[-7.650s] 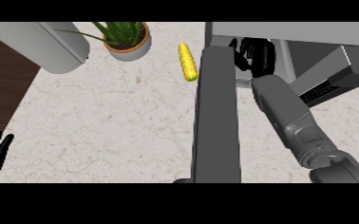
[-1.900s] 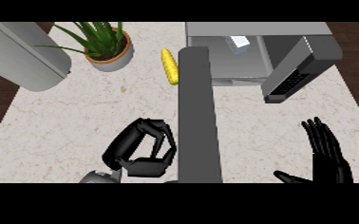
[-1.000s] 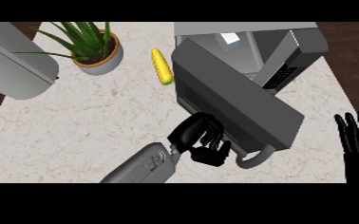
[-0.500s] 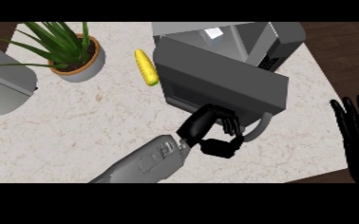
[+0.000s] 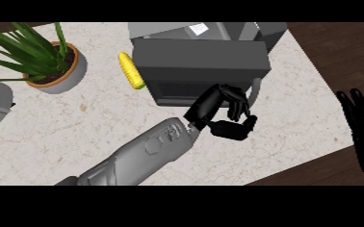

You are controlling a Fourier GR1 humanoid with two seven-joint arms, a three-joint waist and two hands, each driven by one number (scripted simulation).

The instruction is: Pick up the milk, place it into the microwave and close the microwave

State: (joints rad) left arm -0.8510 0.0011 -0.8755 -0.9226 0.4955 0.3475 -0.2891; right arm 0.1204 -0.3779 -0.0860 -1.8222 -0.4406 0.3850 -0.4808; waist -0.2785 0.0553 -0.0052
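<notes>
Pale speckled stone forms the counter (image 5: 85, 120), which fills most of the head view; a dark wood floor (image 5: 320, 48) shows beyond its right edge.

Microwave (image 5: 202, 62): stands at the far centre of the counter. Its dark door (image 5: 201, 69) faces the viewer and lies across the front of the body; from above it is still clearly part open, with the cavity showing behind it. A grey handle (image 5: 254, 89) runs down the door's right edge.

Milk (image 5: 201, 28): a small white shape is visible at the top of the microwave, behind the door's upper edge. It appears to be inside the cavity; most of it is hidden.

Left hand (image 5: 222, 111): its grey forearm enters from the lower left and crosses the counter diagonally. The hand sits against the lower right part of the door, just beside the handle. Its fingers are curled inward and enclose nothing visible; the knuckles touch or nearly touch the door face.

Right hand (image 5: 353, 120): shows at the right edge of the view, over the floor, fingers straight and pointing up, holding nothing.

Other items: a yellow corn cob (image 5: 130, 70) lies just left of the microwave. A potted plant (image 5: 46, 62) stands at the far left of the counter.
</notes>
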